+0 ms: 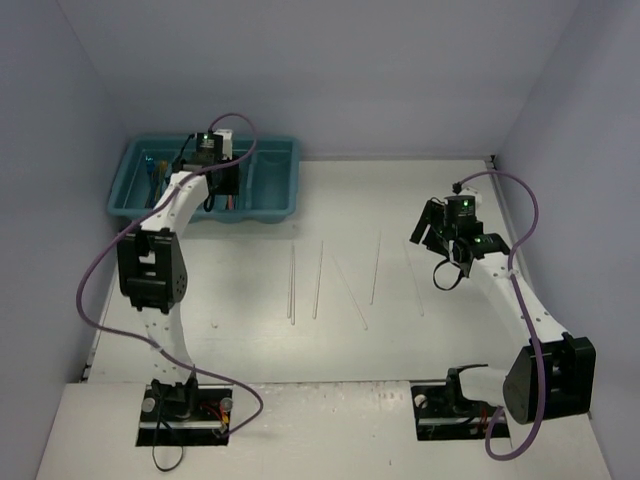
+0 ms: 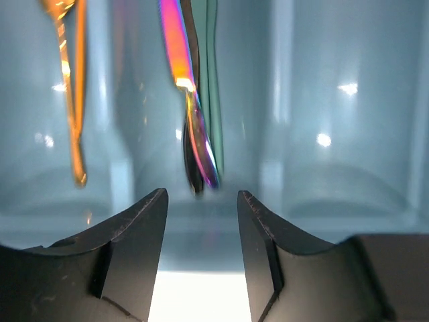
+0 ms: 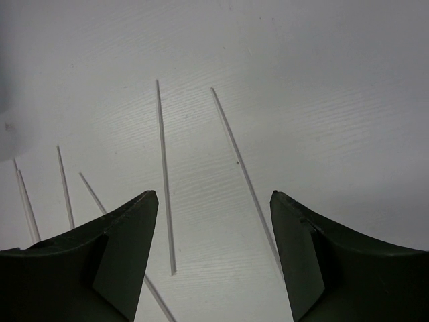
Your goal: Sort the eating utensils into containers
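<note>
Pale lavender walls [image 1: 330, 70] close in a white tabletop [image 1: 440, 180]. At its far left corner sits a teal plastic rectangular cutlery tray [image 1: 290, 182], divided into long narrow compartments.

The left arm reaches over this tray, and the left end effector [image 2: 202, 194] hangs above it with its two dark fingers spread and nothing between them. Its wrist view looks along the compartments. Two slim orange-gold utensils lie in the compartment on the left of that view. In the next compartment an iridescent purple utensil [image 2: 175, 47] lies together with a slim black utensil [image 2: 194, 180] and a slim teal utensil [image 2: 213, 100], the three touching or overlapping. Whether any of them is a fork, spoon or knife cannot be told.

Several thin pale translucent sticks [image 1: 318, 280] lie flat in the middle of the tabletop, well apart from the tray. Most run roughly from the near edge toward the far edge, while one lies slanted.

The right end effector [image 3: 213, 196] hovers over the tabletop toward the right edge, just beside the rightmost sticks. Its fingers are wide apart and grip nothing. Two of the sticks show on the bare surface between them.
</note>
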`<action>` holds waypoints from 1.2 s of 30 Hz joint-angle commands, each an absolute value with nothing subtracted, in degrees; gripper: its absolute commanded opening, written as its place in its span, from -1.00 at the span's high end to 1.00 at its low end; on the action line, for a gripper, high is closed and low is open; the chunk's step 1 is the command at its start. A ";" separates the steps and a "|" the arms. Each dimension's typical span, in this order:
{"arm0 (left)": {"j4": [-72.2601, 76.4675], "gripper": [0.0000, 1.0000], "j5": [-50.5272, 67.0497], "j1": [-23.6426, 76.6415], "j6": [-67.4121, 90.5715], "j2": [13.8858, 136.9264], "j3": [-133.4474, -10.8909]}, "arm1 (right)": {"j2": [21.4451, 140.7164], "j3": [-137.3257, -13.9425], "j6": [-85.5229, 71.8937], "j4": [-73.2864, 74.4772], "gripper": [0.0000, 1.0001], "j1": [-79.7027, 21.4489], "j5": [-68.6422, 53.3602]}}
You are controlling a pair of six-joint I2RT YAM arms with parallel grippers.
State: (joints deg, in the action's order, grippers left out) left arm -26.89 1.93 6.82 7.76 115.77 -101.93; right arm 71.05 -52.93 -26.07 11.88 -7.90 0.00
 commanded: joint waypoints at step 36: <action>-19.93 0.20 -10.49 45.65 29.85 89.19 -57.69 | 64.41 -48.52 -24.26 10.99 -0.30 -7.73 1.16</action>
